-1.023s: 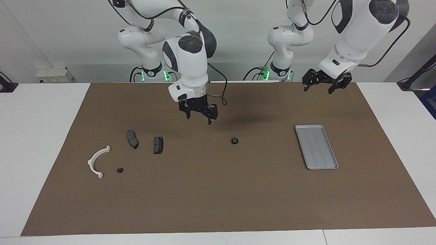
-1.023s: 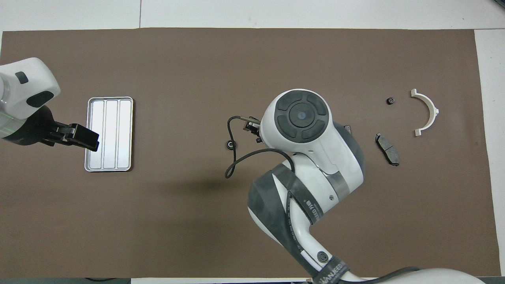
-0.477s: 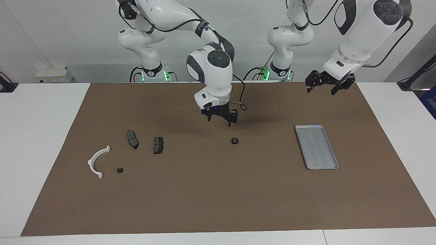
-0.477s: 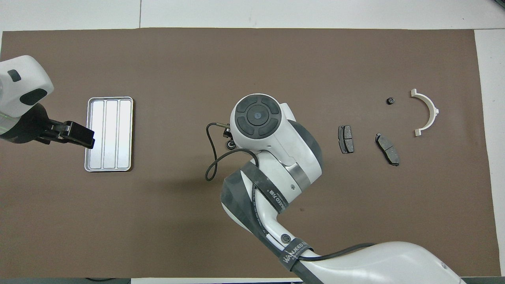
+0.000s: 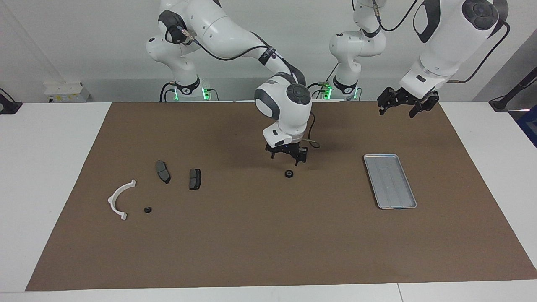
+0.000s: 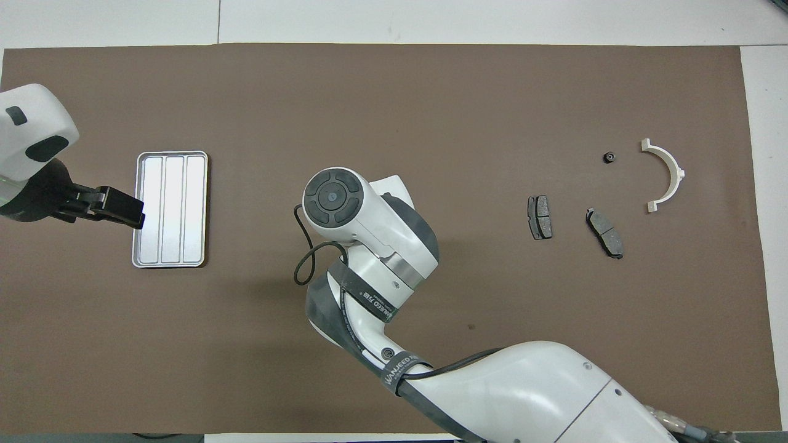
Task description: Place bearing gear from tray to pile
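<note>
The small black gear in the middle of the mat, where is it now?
The gear lies on the brown mat between the tray and the brake pads, just under the right pincer.

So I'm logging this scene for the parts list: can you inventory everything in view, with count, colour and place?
Tray: one, silver-grey, on the mat toward the left arm's end, nothing in it.
Bearing gears: two, black; one mid-mat, below the right gripper; one in the pile, beside the arc.
Arc: one, white, at the right arm's end.
Brake pads: two, dark grey; one and one side by side, nearer to the robots than the arc.
Mat: one, brown, covering the white table.
Right gripper: black, low over the mid-mat gear, fingers open.
Left gripper: black, open, waiting above the mat's edge at the robots' end.
</note>
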You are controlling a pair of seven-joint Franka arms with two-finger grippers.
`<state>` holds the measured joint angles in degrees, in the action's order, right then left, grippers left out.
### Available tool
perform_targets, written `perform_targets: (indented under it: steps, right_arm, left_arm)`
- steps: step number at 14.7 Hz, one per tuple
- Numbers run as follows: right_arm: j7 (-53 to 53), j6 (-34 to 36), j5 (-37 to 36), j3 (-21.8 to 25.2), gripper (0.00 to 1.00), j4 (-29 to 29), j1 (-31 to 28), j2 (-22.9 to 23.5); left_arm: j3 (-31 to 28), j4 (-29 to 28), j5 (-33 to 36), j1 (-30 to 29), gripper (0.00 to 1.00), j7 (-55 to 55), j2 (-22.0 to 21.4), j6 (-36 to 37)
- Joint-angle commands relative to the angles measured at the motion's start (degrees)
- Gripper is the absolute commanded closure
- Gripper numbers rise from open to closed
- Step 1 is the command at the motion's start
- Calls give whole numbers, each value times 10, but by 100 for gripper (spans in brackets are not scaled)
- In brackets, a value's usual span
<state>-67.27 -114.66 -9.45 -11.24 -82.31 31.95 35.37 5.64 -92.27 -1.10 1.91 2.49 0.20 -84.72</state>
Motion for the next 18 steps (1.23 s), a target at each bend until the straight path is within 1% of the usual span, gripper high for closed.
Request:
perform_targets:
  steps: [1,6,10,11,16,18]
  right_arm:
    - [-22,-10,-23,1,0,46,5,35]
    - [-30,-43,-36,1,0,33,6,50]
    - [-30,-100,-36,0,3,-27,-7,45]
    - [-30,-101,-35,0,4,-34,-7,43]
    - [-45,-80,-29,0,5,-25,1,36]
    - [-46,-79,-29,-1,9,-25,2,34]
  left_arm:
    - [-1,-17,7,-7,0,-1,-12,-14]
    - [-1,-16,7,-9,0,1,-13,-14]
    - [-1,-16,6,-15,0,3,-13,-19]
    - [-1,-16,6,-18,0,3,-13,-25]
    - [-1,-16,6,-18,0,3,-11,-61]
    - [-1,-16,6,-17,0,6,-13,-64]
